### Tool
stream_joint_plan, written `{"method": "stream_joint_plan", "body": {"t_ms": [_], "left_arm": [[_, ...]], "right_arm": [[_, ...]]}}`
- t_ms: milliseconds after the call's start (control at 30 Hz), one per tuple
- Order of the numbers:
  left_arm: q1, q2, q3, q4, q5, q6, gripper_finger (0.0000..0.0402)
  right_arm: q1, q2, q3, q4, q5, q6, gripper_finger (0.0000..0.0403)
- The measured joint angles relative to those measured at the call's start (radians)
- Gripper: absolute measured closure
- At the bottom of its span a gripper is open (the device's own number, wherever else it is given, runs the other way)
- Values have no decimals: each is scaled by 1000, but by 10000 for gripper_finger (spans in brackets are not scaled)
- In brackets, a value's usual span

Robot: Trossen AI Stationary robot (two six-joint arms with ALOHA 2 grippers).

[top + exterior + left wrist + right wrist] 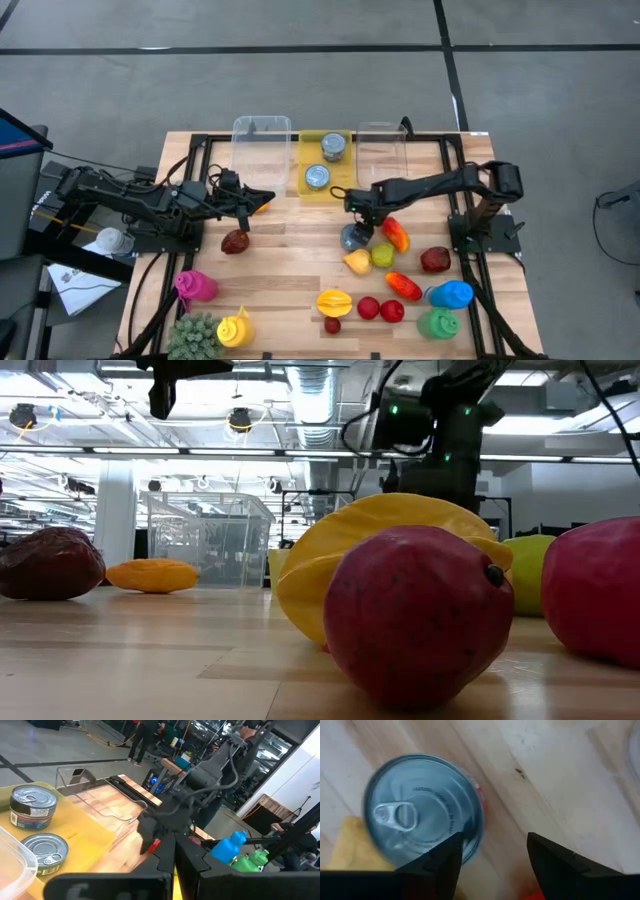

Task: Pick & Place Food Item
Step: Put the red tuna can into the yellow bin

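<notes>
My right end effector [492, 852] hangs over the middle of the tabletop [280, 260] with its fingers parted, gripping nothing. A tin can [422, 807] stands upright just beside one finger, not between them, so I judge it set down or slipped. Fruit crowds it toward the near edge. Farther off, my left end effector [262, 202] waits closed and empty. The can's label is hidden.

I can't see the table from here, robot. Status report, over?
Right gripper jaws open, hovering over a tin can standing on the table. Left gripper shut, waiting near the yellow tray. Fruit crowds the can, over.
</notes>
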State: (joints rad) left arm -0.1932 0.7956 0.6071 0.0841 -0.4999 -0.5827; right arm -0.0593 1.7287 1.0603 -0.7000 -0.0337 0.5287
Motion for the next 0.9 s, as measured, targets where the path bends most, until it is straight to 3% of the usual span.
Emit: {"method": "stream_joint_plan", "body": {"t_ms": [200, 433, 900], "left_arm": [[0, 0, 0, -1, 0, 0, 402], [0, 0, 0, -2, 0, 0, 401], [0, 0, 0, -2, 0, 2, 402]], "right_arm": [[9, 37, 11, 35, -21, 7, 224], [14, 34, 10, 43, -32, 4, 386], [-15, -76, 4, 80, -20, 11, 402]]}}
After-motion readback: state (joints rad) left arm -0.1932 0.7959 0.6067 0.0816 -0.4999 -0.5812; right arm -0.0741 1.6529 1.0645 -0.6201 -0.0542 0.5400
